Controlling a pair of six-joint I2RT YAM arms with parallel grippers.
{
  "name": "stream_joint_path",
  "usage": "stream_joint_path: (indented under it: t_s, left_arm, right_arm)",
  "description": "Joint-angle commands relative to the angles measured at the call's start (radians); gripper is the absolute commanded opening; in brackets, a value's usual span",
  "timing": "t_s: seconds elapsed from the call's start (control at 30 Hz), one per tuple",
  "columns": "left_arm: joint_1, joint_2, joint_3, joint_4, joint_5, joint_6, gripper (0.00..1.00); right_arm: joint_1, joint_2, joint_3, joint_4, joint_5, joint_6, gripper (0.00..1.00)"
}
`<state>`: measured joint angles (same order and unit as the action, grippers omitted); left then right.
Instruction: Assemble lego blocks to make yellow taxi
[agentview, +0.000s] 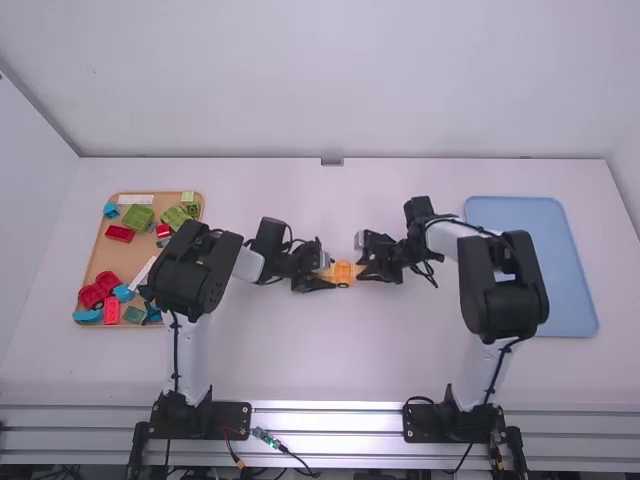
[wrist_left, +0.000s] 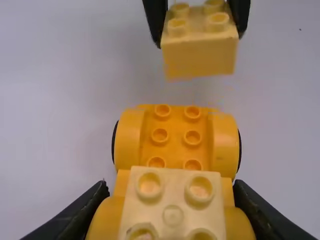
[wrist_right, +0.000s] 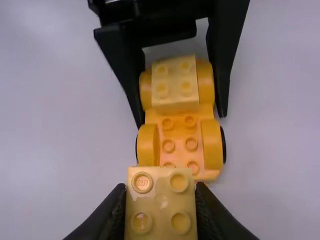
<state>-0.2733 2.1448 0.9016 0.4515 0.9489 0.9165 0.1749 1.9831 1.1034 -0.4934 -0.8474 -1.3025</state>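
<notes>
In the high view my left gripper (agentview: 325, 275) and my right gripper (agentview: 366, 268) face each other around the orange car base (agentview: 342, 273) at the table's middle. The left wrist view has my left gripper (wrist_left: 172, 205) shut on one end of the car base (wrist_left: 176, 137), where a light yellow block (wrist_left: 173, 212) sits between the fenders. In the right wrist view my right gripper (wrist_right: 161, 207) is shut on another light yellow block (wrist_right: 161, 200), held above the table beyond the car base's free end. That held block (wrist_left: 201, 50) appears apart from the base in the left wrist view.
On the left, a wooden tray (agentview: 124, 262) holds red, green and blue blocks, close beside the left arm. A blue tray (agentview: 540, 270) lies on the right, partly behind the right arm.
</notes>
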Motion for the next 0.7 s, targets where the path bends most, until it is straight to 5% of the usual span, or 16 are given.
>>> stream_joint_path:
  t_s: [0.0,0.67]
  left_arm:
    - [-0.007,0.018,-0.026,-0.004,-0.051,-0.014,0.49]
    - [-0.004,0.018,-0.025,-0.028,-0.049,-0.011,0.41]
  right_arm:
    - [0.029,0.021,0.014,0.022,0.01,0.094,0.12]
    - [0.172,0.021,-0.061,0.302,0.145,0.296,0.01]
